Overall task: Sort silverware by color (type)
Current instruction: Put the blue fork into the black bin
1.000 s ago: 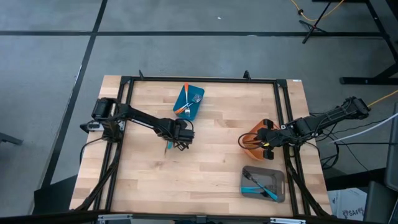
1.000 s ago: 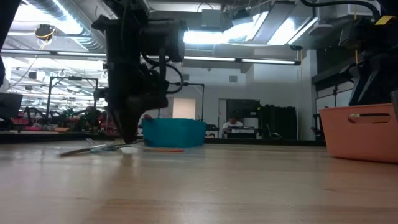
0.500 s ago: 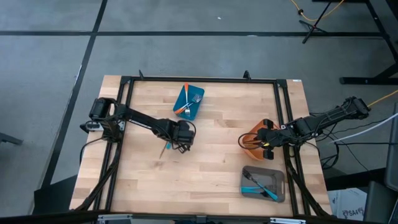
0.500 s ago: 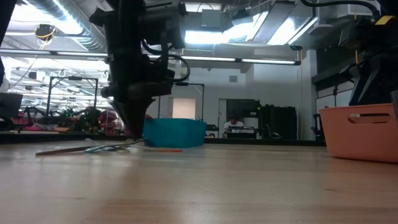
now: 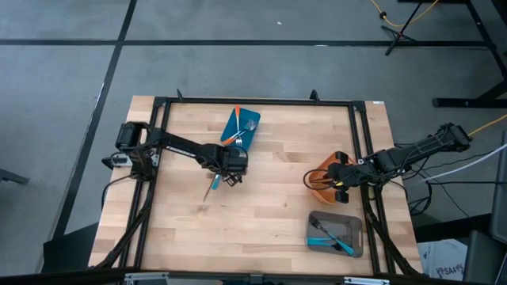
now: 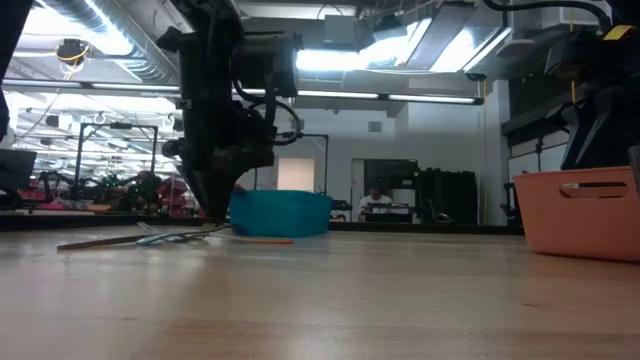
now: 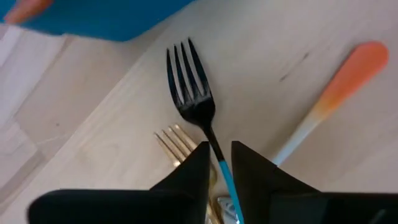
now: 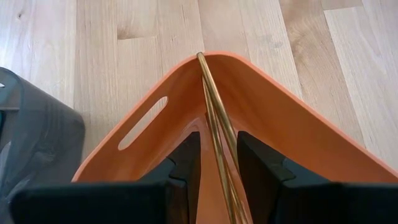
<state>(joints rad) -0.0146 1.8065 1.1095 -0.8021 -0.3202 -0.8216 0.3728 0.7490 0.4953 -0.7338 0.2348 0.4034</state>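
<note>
Left gripper [image 7: 219,165] [image 8: 216,163] down, astride a fork; right one held over the orange container.

Three containers are counted: one blue container [image 5: 240,129], one orange container [image 5: 323,180], one grey container [image 5: 336,234]. Two arms are seen.

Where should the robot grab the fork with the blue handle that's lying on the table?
Best on the slim blue handle, from straight above. The blue-handled fork lies flat on the wood, so only a top-down pinch across the narrow handle fits. The left gripper already straddles it just behind the dark tines. A gold fork lies close beside, so the fingers should stay narrow.
</note>
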